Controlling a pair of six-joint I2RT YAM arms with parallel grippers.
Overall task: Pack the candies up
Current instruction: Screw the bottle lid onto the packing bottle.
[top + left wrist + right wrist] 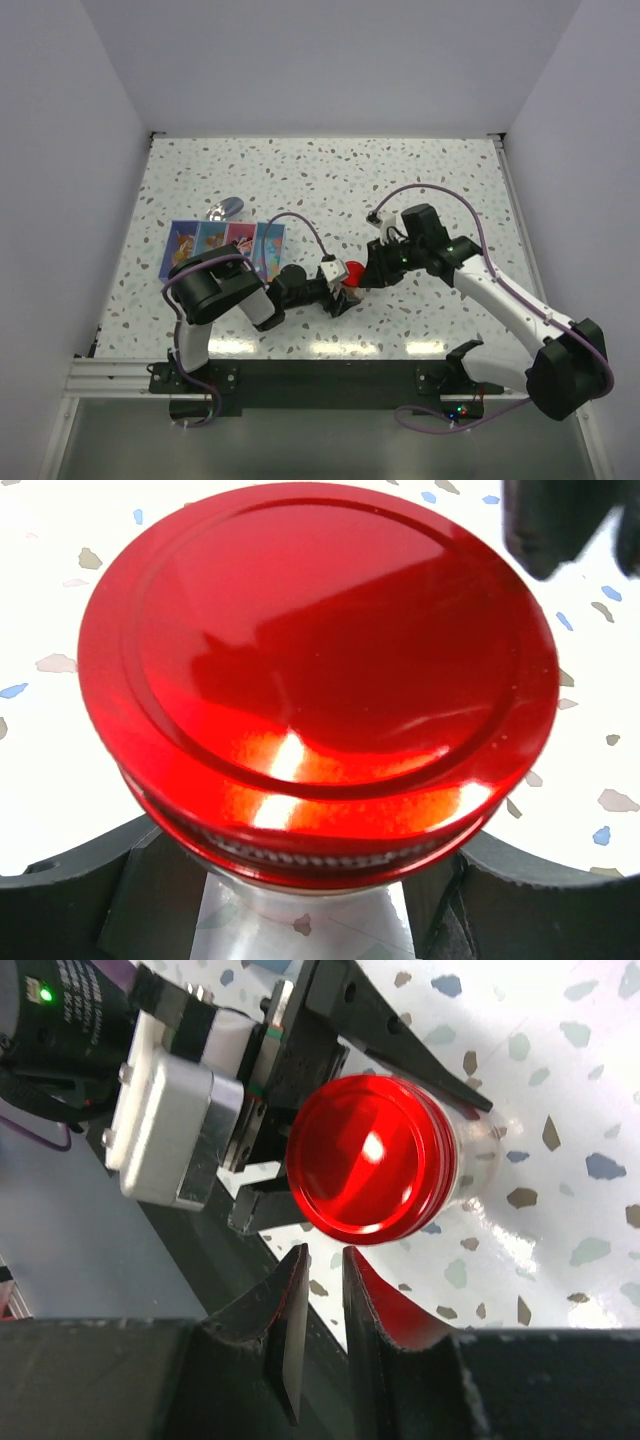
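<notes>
A small clear jar [478,1150] with a round red lid [365,1160] stands on the speckled table. My left gripper [310,905] is shut on the jar's body just under the lid [318,650], one finger [400,1040] on each side. My right gripper [322,1260] hovers just beside the lid's rim, its jaws a narrow gap apart with nothing between them. In the top view both grippers meet at the lid [352,272], the left gripper [340,292] from the left and the right gripper [368,278] from the right. The candies are out of view.
A row of colourful picture packets [225,247] lies behind the left arm, partly under it. A shiny metal scoop [226,209] rests just behind them. White walls close in the table [420,180] on three sides.
</notes>
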